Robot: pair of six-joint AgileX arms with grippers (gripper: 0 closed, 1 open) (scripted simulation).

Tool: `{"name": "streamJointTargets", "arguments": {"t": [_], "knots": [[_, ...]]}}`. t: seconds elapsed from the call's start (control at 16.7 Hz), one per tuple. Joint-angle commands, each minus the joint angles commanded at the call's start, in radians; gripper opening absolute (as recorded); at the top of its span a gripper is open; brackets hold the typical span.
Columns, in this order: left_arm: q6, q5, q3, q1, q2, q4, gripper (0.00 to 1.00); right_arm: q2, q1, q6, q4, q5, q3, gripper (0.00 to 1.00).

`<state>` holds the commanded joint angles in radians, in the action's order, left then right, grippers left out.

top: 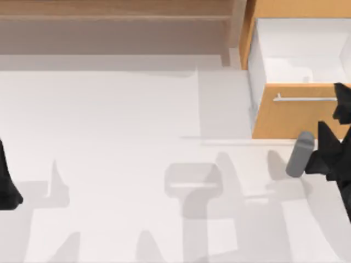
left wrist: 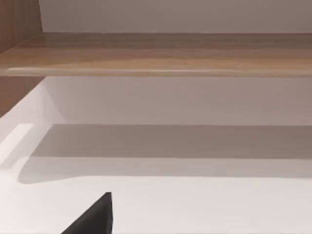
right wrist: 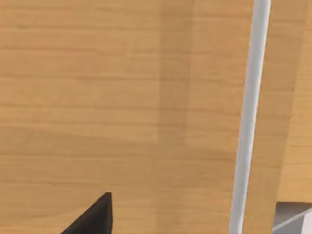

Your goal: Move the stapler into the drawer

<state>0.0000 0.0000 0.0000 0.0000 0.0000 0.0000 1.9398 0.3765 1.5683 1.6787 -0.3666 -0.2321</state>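
The stapler was hard to pick out against the white table (top: 109, 120); I could not make it out anywhere among the grey shadows. The drawer (top: 285, 118) stood at the far right of the table, pulled out so that its white inside showed behind the wooden front, with the silver handle (top: 304, 99) running across that front. The right gripper (top: 341, 107) hung just beside the handle's right end, a grey cylinder (top: 300, 154) on its arm jutting over the table below the drawer front; whether its fingers were spread or pressed together, I cannot tell. The right wrist view looked close onto the wood front and handle (right wrist: 248, 117). The left gripper (top: 6, 183) sat parked at the table's left edge, its fingers likewise impossible to judge, facing the shelf (left wrist: 156, 53). With the drawer open, the step in hand was probably fetching the stapler: the arm should back clear of the handle without nudging the front shut, come down over the stapler across its narrow width, and pinch low, since so flat a thing could slip
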Motion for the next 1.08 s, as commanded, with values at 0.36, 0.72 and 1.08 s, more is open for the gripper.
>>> {"name": "streamJointTargets", "arguments": {"t": [0.36,0.72,1.08], "knots": [[0.000,0.000,0.000,0.000,0.000,0.000,1.00,0.038,-0.030,-0.013,0.078,-0.012,0.017,1.00],[0.000,0.000,0.000,0.000,0.000,0.000,1.00,0.045,-0.042,-0.013,0.051,0.000,-0.017,1.00],[0.000,0.000,0.000,0.000,0.000,0.000,1.00,0.054,-0.068,-0.013,0.001,0.026,-0.077,1.00]]}}
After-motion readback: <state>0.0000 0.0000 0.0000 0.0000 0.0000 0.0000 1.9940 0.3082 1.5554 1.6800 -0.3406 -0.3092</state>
